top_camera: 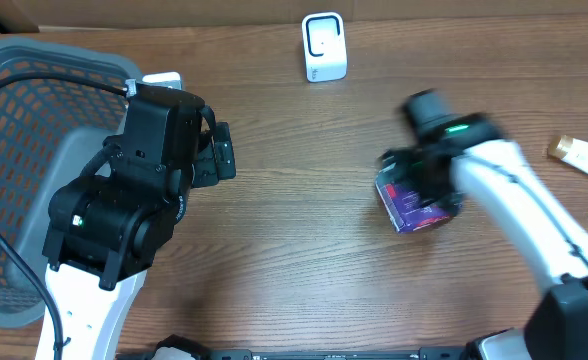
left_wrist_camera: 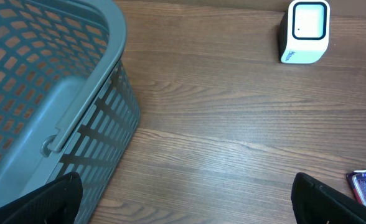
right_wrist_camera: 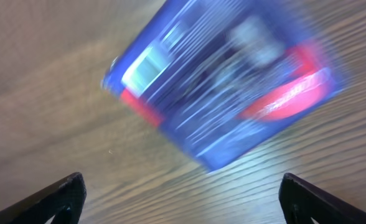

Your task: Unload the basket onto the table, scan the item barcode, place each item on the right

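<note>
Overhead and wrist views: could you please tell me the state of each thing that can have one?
blue box: on the table, not gripped.
white barcode scanner: upright on the table.
grey basket: upright, nothing seen inside.
left gripper: fingers open, empty.
right gripper: fingers open, empty, over the blue box.
</note>
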Robot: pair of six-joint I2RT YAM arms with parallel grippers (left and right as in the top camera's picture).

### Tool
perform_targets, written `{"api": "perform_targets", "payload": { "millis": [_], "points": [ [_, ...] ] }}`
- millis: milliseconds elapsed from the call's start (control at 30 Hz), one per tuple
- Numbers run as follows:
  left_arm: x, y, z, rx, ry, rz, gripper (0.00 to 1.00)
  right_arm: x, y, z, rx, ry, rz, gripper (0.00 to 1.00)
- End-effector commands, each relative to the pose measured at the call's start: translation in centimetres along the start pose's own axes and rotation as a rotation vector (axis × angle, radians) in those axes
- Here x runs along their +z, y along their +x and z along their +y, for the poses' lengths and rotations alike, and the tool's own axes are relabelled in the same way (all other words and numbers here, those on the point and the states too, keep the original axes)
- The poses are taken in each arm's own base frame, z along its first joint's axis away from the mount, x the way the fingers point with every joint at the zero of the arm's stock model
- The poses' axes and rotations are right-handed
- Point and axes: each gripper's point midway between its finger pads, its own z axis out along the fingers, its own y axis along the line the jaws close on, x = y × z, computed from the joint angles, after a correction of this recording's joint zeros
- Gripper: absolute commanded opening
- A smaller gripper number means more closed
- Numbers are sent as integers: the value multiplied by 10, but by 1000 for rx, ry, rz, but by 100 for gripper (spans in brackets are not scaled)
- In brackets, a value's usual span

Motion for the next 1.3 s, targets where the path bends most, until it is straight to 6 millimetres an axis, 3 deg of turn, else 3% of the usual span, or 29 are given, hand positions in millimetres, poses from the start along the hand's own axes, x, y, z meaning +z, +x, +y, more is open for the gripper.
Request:
{"api": "perform_targets", "payload": {
  "millis": [0, 100, 233, 433, 567, 667, 767, 1000, 1033, 1100, 1133, 1167, 1200, 1267],
  "points": [
    [-5, -6, 4, 3, -11, -25, 100, -21, -22, -24, -9, -239, 63, 100],
    [-5, -6, 4, 3, -11, -25, 100, -19, -35, -54, 10, -309, 65, 100],
    [-5, -6, 4, 3, -10, -25, 100, 3, -39, -88, 66, -305, 53, 100],
    [-5, -6, 4, 3, -11, -25, 100, 41, -23, -93, 82, -531, 59, 100],
    [-5, -6, 4, 2, -11, -25, 100, 69, -16, -112, 133, -568, 11, 100],
    [-5, -6, 4, 3, -11, -25, 100, 81, -9, -110, 132, -628, -19, 100],
    [-5, -6, 4, 3, -11, -25, 100, 90, -1, -96, 84, -720, -58, 100],
    [-5, -6, 4, 3, -11, -25, 100, 106, 6, -74, 76, -735, -34, 100],
    [-5, -6, 4, 3, -11, -25, 100, 116, 4, -74, 102, -686, -29, 100],
    [-5, -6, 4, 3, -10, -25, 100, 128, 1, -82, 144, -604, -37, 77],
    [-5, -6, 4, 3, -11, -25, 100, 132, -1, -86, 162, -572, -41, 43],
    [-5, -6, 4, 3, -11, -25, 100, 137, -2, -90, 168, -543, -48, 18],
    [-5, -6, 4, 2, -11, -25, 100, 138, -3, -91, 168, -533, -54, 4],
    [-5, -6, 4, 3, -11, -25, 100, 138, -9, -91, 146, -536, -85, 4]
  ]
}}
